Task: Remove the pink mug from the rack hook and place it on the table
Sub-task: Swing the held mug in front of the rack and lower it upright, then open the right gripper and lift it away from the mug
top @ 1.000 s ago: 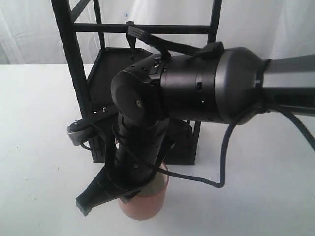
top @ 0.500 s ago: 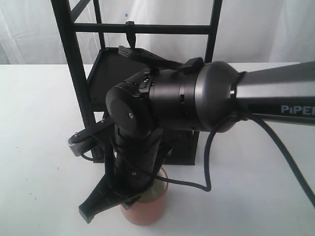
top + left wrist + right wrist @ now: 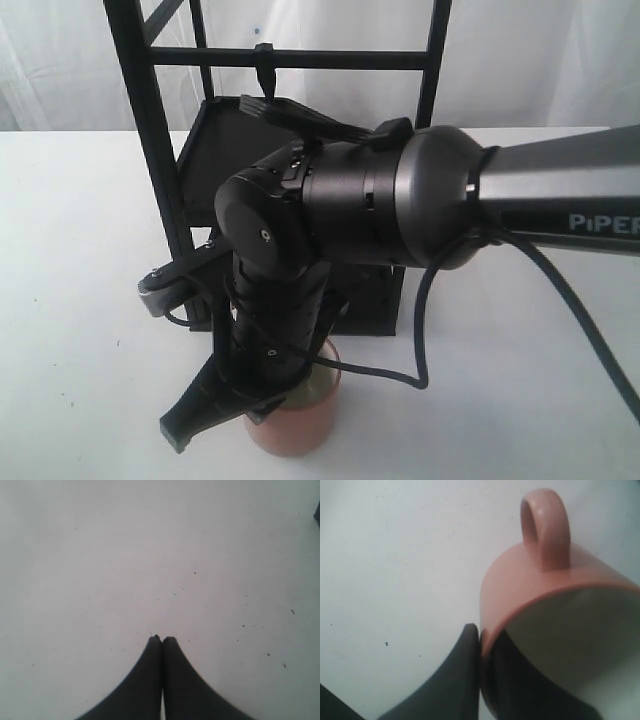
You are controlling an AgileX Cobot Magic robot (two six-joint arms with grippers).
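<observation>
Pinching the wall of the pink mug point(image 3: 540, 595) with the right gripper point(image 3: 481, 635), one finger pressing on the outside and the other reaching down inside against the cream-white lining. Holding the mug upright just below the gripper, mouth facing up, loop handle pointing away from the fingers. Sitting low on the white table point(image 3: 80, 250), bottom looking like touching it, though hard telling for sure. Seeing the rack hook point(image 3: 264, 68) high up and behind the gripper, on the thin crossbar of the black rack point(image 3: 150, 170), well apart from the mug. Reading white letters "PiPE" on the grey arm point(image 3: 560, 170), with the rest cut off at the edge. Squeezing the left gripper point(image 3: 161, 639) closed on nothing, tips touching, hovering over the speckled table.
</observation>
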